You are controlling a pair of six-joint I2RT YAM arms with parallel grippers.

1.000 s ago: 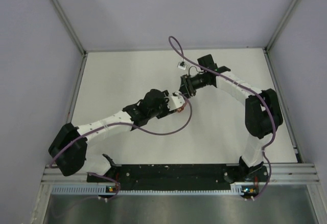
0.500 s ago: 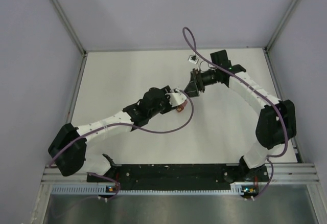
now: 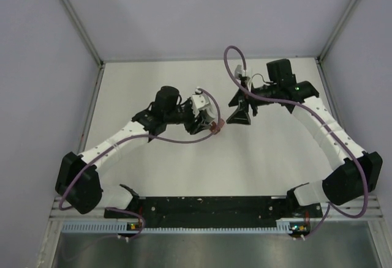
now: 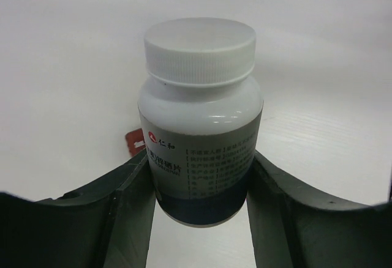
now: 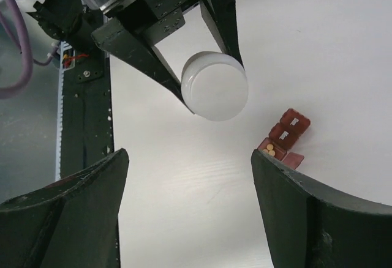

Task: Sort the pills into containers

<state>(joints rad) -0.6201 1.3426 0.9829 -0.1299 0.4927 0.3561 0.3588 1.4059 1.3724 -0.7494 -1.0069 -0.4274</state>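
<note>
A white pill bottle (image 4: 199, 127) with a white screw cap and a printed label is held upright between the dark fingers of my left gripper (image 4: 199, 210), which is shut on its lower body. In the top view the bottle (image 3: 199, 101) hangs over the table's middle in that left gripper (image 3: 198, 109). The containers (image 5: 286, 134), a dark red strip, lie on the table just beside it. Two lids are shut; the end compartment is open with small yellow pills (image 5: 268, 150) inside. My right gripper (image 5: 190, 207) is open, empty and apart from the bottle, to its right (image 3: 235, 112).
The white table (image 3: 153, 84) is walled by pale panels on three sides. A purple cable (image 3: 184, 139) loops under the left wrist, and another arches above the right wrist (image 3: 231, 57). The black base rail (image 3: 208, 205) runs along the near edge.
My right gripper has opened, let go of the bottle's top and drawn back to the right. The left arm has carried the bottle a little higher.
</note>
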